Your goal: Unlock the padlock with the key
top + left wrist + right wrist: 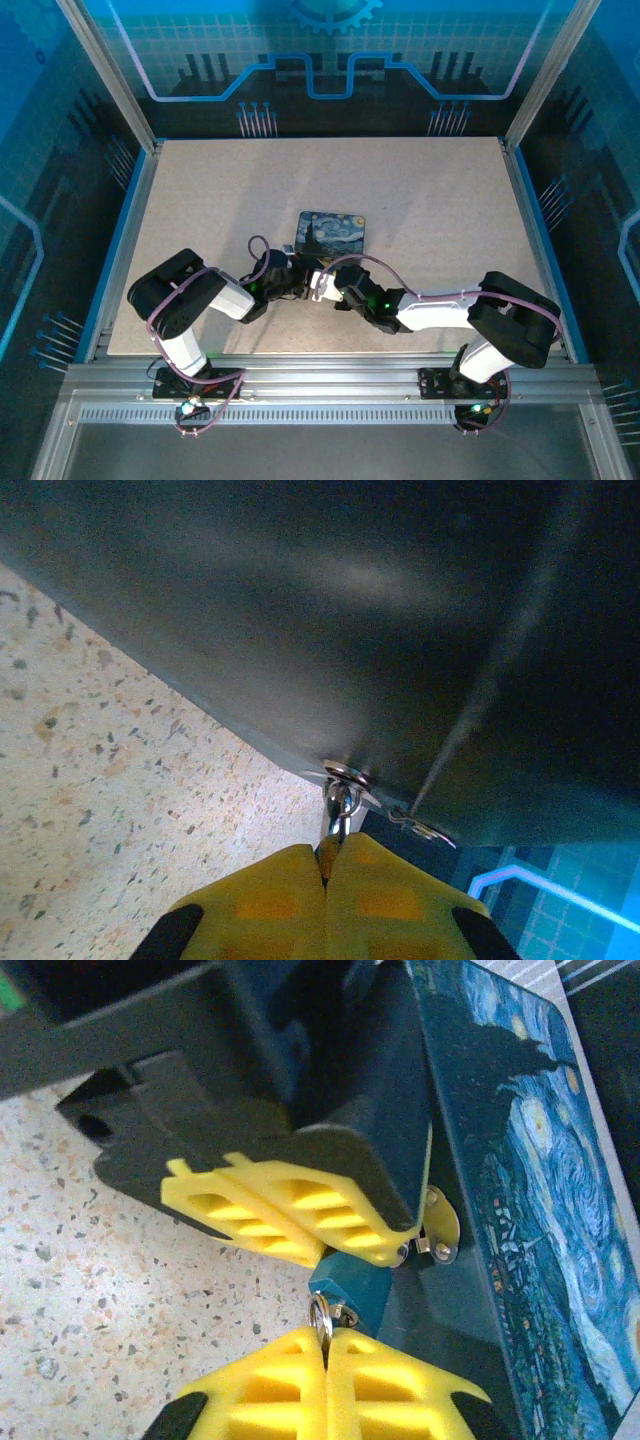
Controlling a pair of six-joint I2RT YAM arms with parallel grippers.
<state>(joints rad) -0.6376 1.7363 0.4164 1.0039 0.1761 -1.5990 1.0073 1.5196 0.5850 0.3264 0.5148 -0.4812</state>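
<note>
Holding the padlock at the box's near edge, your left tool is clamped shut. Your right tool pinches the key against it. The unlocking turn seems left to do.

Tin box mid-table — just before its near edge, left gripper beside right gripper (tip to tip)

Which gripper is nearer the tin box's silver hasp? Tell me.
Left. The left gripper has its tips right at the hasp on the tin box; the right gripper, shut, faces it tip to tip, farther out.
</note>
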